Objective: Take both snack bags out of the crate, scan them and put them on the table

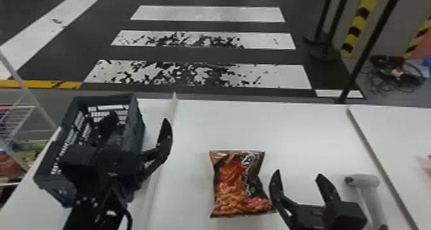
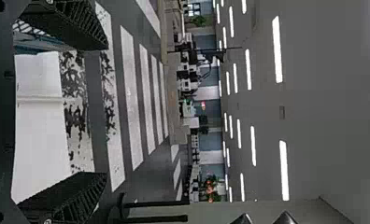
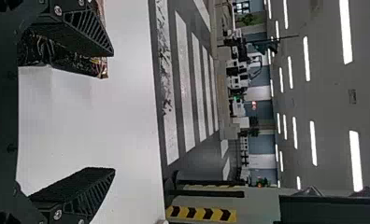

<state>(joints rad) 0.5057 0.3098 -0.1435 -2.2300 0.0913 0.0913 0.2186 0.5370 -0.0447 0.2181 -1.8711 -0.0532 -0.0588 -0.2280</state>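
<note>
White plastic pistol-shaped scanner (image 1: 373,183), its handle toward the robot; the black right gripper (image 1: 298,173), jaws spread, is beside the glossy orange-and-brown snack bag (image 1: 235,189), flat on the white counter (image 1: 288,130), long axis running away from the robot. Leftward, the black left gripper (image 1: 138,117) hangs over the dark-grey plastic crate (image 1: 61,192), jaws spread.
</note>
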